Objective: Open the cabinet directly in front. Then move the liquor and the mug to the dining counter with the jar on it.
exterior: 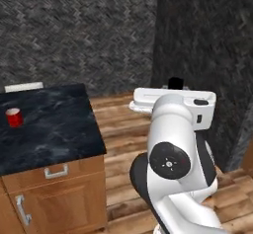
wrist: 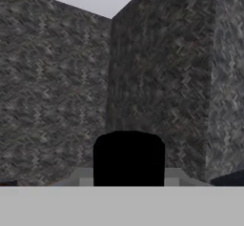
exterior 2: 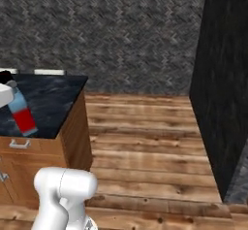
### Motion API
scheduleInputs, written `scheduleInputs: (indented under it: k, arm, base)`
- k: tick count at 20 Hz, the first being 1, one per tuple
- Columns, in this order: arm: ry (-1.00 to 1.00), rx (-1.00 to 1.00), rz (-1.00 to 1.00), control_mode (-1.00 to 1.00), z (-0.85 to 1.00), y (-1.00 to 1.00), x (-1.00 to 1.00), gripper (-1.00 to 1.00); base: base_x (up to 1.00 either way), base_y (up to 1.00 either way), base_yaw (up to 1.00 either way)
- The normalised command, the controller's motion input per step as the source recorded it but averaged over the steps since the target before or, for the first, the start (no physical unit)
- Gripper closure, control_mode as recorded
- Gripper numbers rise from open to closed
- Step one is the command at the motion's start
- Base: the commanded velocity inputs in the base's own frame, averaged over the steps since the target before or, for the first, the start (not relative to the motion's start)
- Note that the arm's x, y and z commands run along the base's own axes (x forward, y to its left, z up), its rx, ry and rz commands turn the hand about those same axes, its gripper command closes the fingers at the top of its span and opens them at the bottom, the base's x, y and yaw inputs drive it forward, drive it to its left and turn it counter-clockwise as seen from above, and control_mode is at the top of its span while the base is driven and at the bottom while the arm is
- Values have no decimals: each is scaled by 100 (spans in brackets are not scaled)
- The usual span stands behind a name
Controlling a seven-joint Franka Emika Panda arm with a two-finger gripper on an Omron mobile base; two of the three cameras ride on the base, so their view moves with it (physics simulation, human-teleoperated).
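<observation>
Liquor leans slightly, black cap up, gripped by the gripper in front of the dining counter.

This is a kitchen. A black marbled bench sits on brown wood cupboards with silver handles. A red mug stands on it. Beside the bench are a wood plank floor and dark grey walls.
</observation>
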Motion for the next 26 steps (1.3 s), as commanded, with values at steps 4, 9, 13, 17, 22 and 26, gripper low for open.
scheduleInputs:
  k: [4, 9, 13, 17, 22, 26]
  arm:
    - [0, 0, 0, 100, 0, 0, 0, 100]
    - [0, 0, 0, 100, 0, 0, 0, 100]
    - [0, 0, 0, 100, 0, 0, 0, 100]
    - [0, 0, 0, 100, 0, 0, 0, 100]
    - [0, 0, 0, 100, 0, 0, 0, 100]
    - [0, 0, 0, 100, 0, 0, 0, 100]
  base:
    - [-32, 100, 0]
    - [-21, 83, -2]
    - [4, 100, 0]
    - [3, 100, -1]
    - [19, 100, -3]
    - [36, 100, -3]
